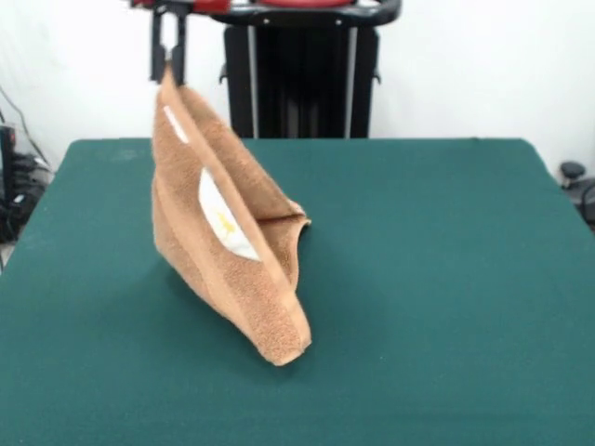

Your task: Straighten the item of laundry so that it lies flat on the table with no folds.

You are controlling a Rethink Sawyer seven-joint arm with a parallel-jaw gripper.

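Front view: the gripper (168, 63) comes down at the picture's 11 o'clock, its two dark fingers (156, 45) closed on the top corner of the towel (223, 251). The towel hangs from that pinch as a folded, tent-like drape, upper part in the air, lower end resting on the green table (446, 279) left of centre, toward 7 o'clock from the table's middle. A white label (223, 223) shows on the outer face of the nearer of two hanging layers, so the cloth is doubled, not open. The robot's pedestal (302, 79) stands at 12 o'clock behind the table. Judgement: the step in hand is a lift-and-drag. To do it well, the grip should hold on the corner while the arm carries it away from the resting end, low and steady, so the grounded part anchors by friction and the layers peel apart. Risk: releasing from this height would probably let the towel collapse folded. No other view is supplied.
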